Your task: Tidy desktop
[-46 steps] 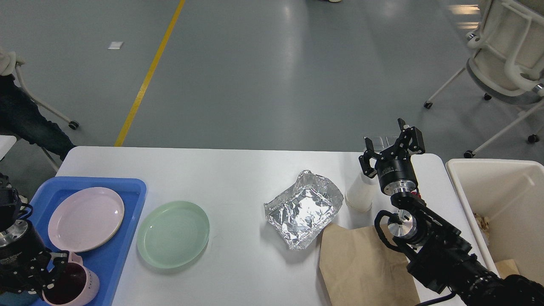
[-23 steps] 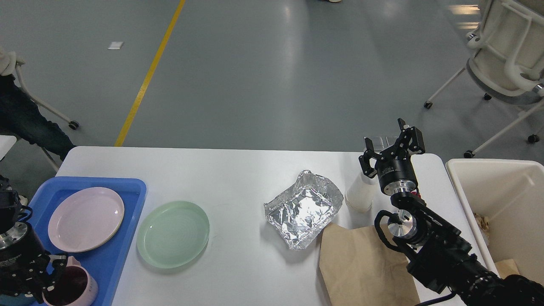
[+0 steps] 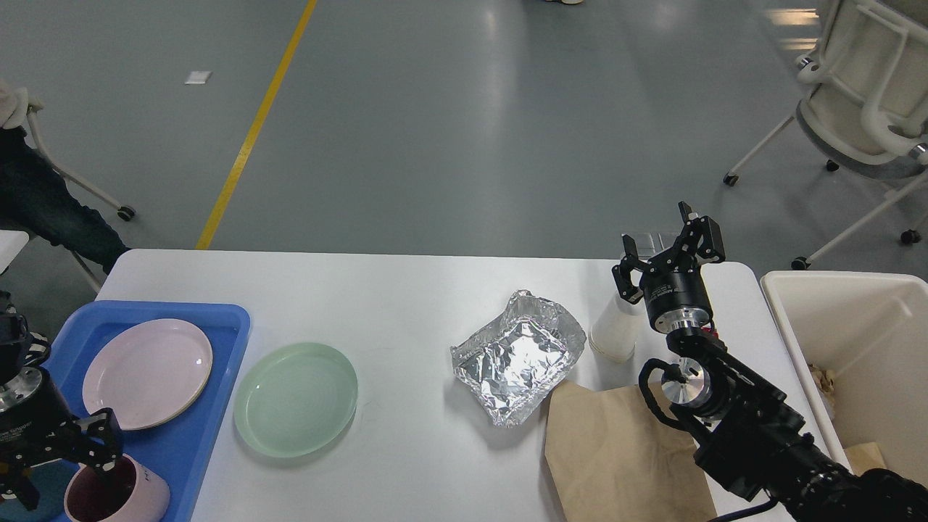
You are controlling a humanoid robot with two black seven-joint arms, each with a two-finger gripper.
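The white desktop [image 3: 406,290] carries a green plate [image 3: 296,399], a crumpled foil tray [image 3: 518,355], a white paper cup [image 3: 612,335] and a brown paper bag [image 3: 616,449]. A blue tray [image 3: 217,322] at the left holds a pink plate [image 3: 147,373] and a pink cup [image 3: 119,496]. My left gripper [image 3: 61,467] is open at the lower left, with one finger [image 3: 107,438] over the pink cup's mouth. My right gripper [image 3: 667,239] is open and empty, raised just in front of the paper cup.
A cream bin [image 3: 797,319] with some scraps stands right of the table. A white office chair [image 3: 863,109] is on the floor at the far right. A seated person's leg [image 3: 43,203] shows at the far left.
My left gripper has opened wide, leaving the pink cup in the tray's near corner. The right arm has not moved.
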